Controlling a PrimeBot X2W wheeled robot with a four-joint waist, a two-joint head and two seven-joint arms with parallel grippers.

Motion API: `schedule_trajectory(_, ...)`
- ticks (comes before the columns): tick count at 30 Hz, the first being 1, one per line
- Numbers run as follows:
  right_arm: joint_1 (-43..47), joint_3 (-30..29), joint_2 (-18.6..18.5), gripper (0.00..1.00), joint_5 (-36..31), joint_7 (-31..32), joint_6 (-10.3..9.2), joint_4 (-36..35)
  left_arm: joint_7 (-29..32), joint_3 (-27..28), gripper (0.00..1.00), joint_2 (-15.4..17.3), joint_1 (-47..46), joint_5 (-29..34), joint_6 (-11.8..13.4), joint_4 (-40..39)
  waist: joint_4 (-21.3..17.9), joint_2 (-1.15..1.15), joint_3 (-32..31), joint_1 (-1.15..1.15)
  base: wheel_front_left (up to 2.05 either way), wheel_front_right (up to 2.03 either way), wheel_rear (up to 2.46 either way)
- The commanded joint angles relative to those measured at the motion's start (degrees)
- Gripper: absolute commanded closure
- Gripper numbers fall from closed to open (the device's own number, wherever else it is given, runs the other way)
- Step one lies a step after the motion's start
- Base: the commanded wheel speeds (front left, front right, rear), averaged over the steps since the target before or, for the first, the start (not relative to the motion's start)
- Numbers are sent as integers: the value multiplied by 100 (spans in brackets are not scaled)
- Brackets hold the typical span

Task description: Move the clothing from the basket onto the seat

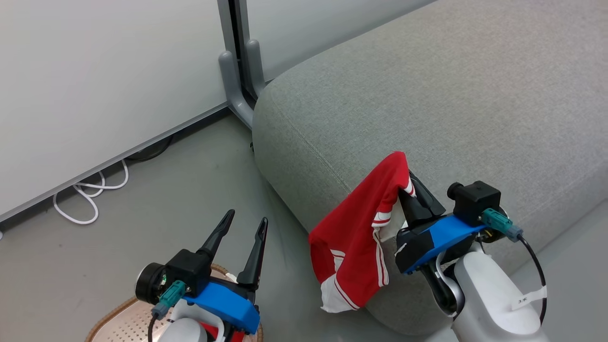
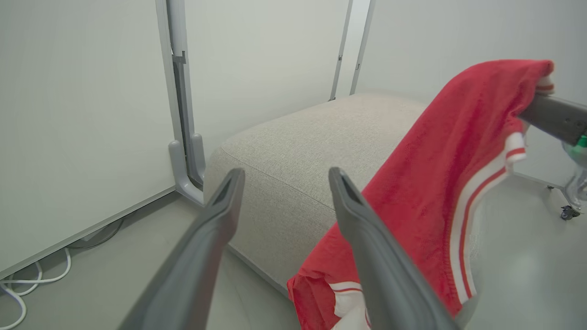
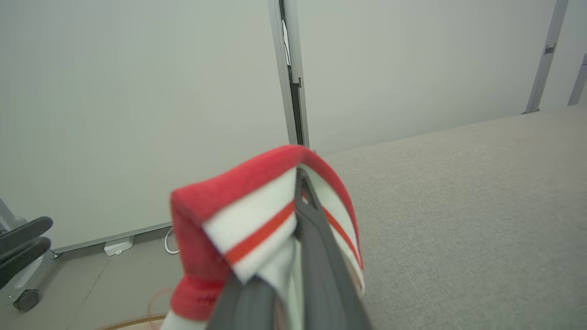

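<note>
Clothing, one bright red soft fabric sports garment with white stripes [image 1: 354, 237]: hung from the right gripper [image 1: 409, 183], pinched at its white-trimmed edge between the two long dark fingers. Fingers pressed together on the cloth, as seen also in the right wrist view [image 3: 257, 215]. Reached with its top part only the rounded front edge of the large light grey upholstered seat [image 1: 427, 95]. Dangled with the rest before the front side of the seat, above the grey floor [image 1: 199, 180]. Could not be told whether touching the upholstery or only close before it.

Left gripper [image 1: 247, 218]: spread and empty, held over the cream-white perforated plastic basket [image 1: 102, 323] with brown woven rim. Small red patch [image 1: 232, 335] seen under that arm, perhaps the second garment, too hidden to be sure.

Judged as carried but not yet placed. Danger from here: if released at this spot, would probably slide off the rounded edge down to the floor, because of most weight hanging outside the seat. Needed first more travel inward over the cushion. Also possible: slipping out of the pinch, since held only by a narrow strip of trim. Or dragging of the low hem against the seat front.
</note>
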Motion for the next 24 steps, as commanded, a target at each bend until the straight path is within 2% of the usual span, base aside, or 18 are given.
schedule_trajectory(1,26,-4,-4,100,36,-28,1,-27,-28,25,0,43,-79,54,-5,36,-67,0,26,0,0,0,0)
schedule_trajectory(14,51,-96,-3,100,45,-30,1,-104,-28,-14,0,65,-151,107,-5,130,-104,0,132,0,0,0,0)
schedule_trajectory(20,-308,-460,-4,100,167,-30,1,-239,-28,-12,0,128,-227,223,-5,81,-28,0,316,0,0,0,0)
schedule_trajectory(24,-831,-789,-5,100,1,15,1,-268,-28,28,0,219,-306,319,-5,6,26,0,547,0,0,0,0)
